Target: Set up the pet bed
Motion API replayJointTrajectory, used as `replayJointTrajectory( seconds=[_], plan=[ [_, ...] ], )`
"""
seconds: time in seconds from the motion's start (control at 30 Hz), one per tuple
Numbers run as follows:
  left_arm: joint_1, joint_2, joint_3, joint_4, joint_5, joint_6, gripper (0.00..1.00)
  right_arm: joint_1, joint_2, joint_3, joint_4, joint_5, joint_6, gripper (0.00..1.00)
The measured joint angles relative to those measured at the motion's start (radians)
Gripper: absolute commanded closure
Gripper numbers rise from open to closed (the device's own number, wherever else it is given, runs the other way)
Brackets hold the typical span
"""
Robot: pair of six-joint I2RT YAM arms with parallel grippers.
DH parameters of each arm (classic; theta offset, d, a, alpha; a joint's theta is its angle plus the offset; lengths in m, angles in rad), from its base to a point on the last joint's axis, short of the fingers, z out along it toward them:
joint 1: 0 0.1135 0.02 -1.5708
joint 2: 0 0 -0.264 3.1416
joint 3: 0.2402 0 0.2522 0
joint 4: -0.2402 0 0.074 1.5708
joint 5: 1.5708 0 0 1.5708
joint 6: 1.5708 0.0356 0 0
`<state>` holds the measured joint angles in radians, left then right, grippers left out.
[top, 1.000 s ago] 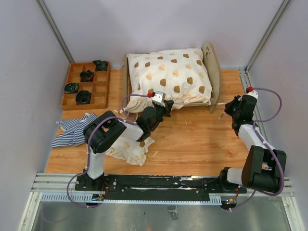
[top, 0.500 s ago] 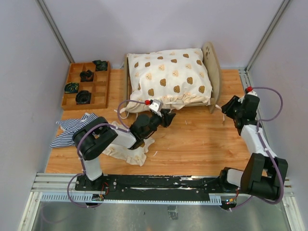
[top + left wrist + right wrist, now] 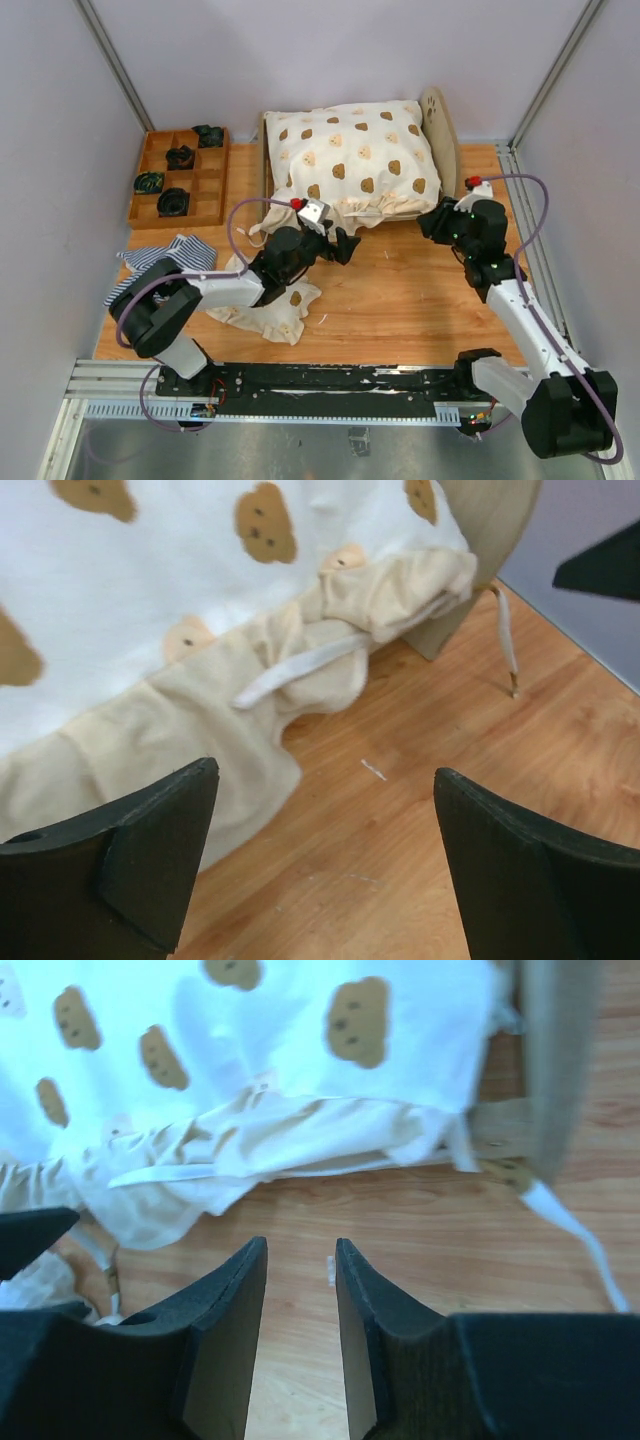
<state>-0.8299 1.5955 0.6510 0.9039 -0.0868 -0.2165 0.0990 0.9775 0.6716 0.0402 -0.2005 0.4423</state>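
The pet bed (image 3: 442,128) stands at the back middle, its arched plywood headboard on the right. A cream bear-print quilt (image 3: 350,155) covers it, and its ruffled front edge hangs over the side. My left gripper (image 3: 345,246) hovers over the wood just in front of that edge, jaws wide open and empty. In the left wrist view the left gripper (image 3: 325,780) faces the ruffle (image 3: 200,740) and a white tie (image 3: 290,675). My right gripper (image 3: 431,221) is near the bed's front right corner. In the right wrist view the right gripper (image 3: 300,1250) is open a narrow gap, with bare wood between the fingers.
A brown compartment tray (image 3: 203,190) with dark items stands at the back left. A blue-and-white striped cloth (image 3: 160,262) lies crumpled at the left. A small bear-print cushion (image 3: 270,312) lies under my left arm. A loose white strap (image 3: 575,1225) trails from the headboard (image 3: 555,1060).
My left gripper let go of the quilt's front edge, opened wide and drew back slightly. My right arm swung left toward the bed's front corner and its jaws parted.
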Motion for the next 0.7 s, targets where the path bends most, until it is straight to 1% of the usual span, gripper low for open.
replayJointTrajectory(
  seconds=[0.17, 0.33, 0.43, 0.53, 0.7],
  plan=[
    [0.057, -0.156, 0.002, -0.202, -0.056, -0.017, 0.01, 0.134, 0.111, 0.033, 0.069, -0.012, 0.0, 0.63],
    [0.097, -0.319, 0.008, -0.429, -0.079, -0.013, 0.01, 0.244, 0.288, 0.155, 0.091, -0.035, -0.039, 0.61],
    [0.104, -0.398, 0.011, -0.561, -0.103, -0.005, 0.01, 0.295, 0.346, 0.221, 0.094, -0.04, -0.077, 0.59],
    [0.104, -0.478, 0.015, -0.694, -0.119, -0.015, 0.01, 0.341, 0.394, 0.296, 0.096, -0.047, -0.127, 0.58],
    [0.104, -0.63, 0.013, -0.829, -0.108, -0.043, 0.01, 0.389, 0.491, 0.431, 0.055, -0.061, -0.229, 0.58]
  ],
)
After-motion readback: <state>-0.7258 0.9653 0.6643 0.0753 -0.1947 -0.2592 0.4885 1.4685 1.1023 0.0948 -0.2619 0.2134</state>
